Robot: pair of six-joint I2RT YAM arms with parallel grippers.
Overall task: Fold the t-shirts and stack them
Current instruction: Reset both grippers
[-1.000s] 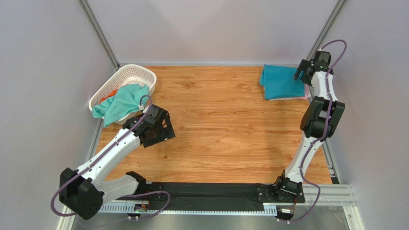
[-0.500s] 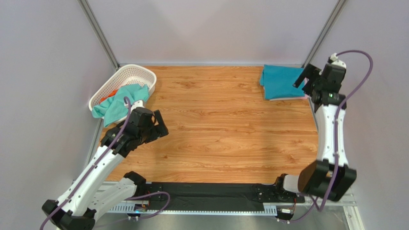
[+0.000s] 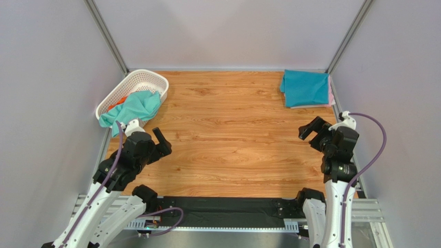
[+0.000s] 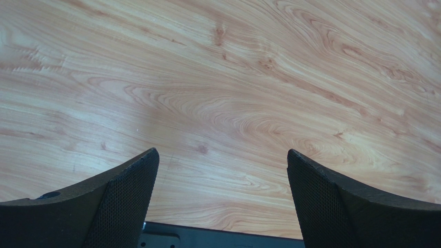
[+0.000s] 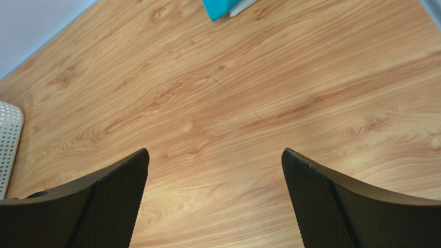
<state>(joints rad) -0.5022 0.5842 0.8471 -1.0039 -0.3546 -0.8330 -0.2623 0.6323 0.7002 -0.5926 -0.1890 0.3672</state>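
The teal-blue t-shirt (image 3: 304,89) lay folded at the far right corner of the table (image 3: 233,139), on top of a pink t-shirt (image 3: 330,94) of which only an edge showed; that much of the stack appeared done. The mint-green t-shirt (image 3: 133,108) hung unfolded over the rim of the basket (image 3: 145,78), with an orange t-shirt (image 3: 118,101) inside; neither was yet folded. The left gripper (image 4: 221,163) and right gripper (image 5: 215,155) stood wide apart and empty over bare wood.
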